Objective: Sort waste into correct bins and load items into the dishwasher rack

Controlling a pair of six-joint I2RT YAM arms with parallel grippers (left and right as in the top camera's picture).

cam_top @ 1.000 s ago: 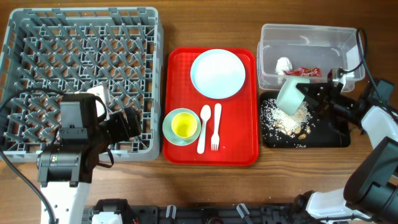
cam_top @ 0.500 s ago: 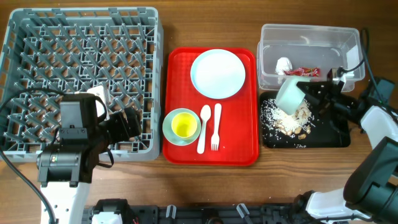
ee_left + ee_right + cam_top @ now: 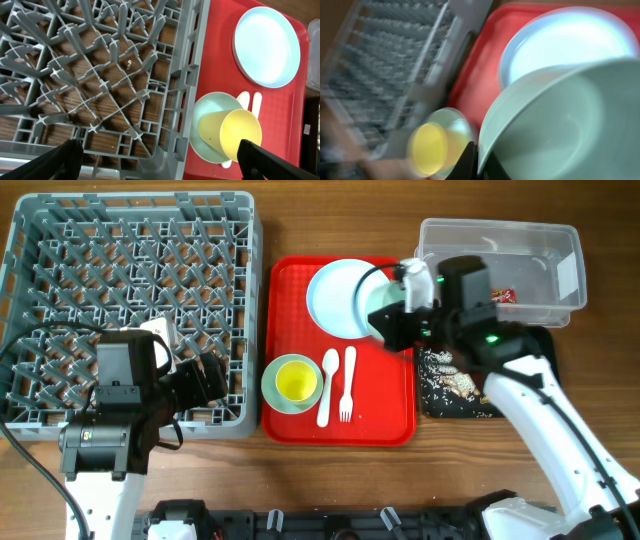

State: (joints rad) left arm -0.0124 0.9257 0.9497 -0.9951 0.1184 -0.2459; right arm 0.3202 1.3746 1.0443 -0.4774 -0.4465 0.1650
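Note:
My right gripper is shut on the rim of a pale green bowl and holds it tilted above the red tray, next to the white plate. In the right wrist view the bowl fills the lower right of the frame, with the jaws pinching its edge. My left gripper is open and empty over the front right corner of the grey dishwasher rack. A yellow cup lies in a green dish on the tray. It also shows in the left wrist view.
A white spoon and fork lie on the tray. A black bin with food scraps sits at the right. Behind it a clear bin holds a red wrapper. The rack is empty below my left gripper.
My right arm has swung left from above the black bin to above the red tray, carrying the bowl. The left arm has not moved.

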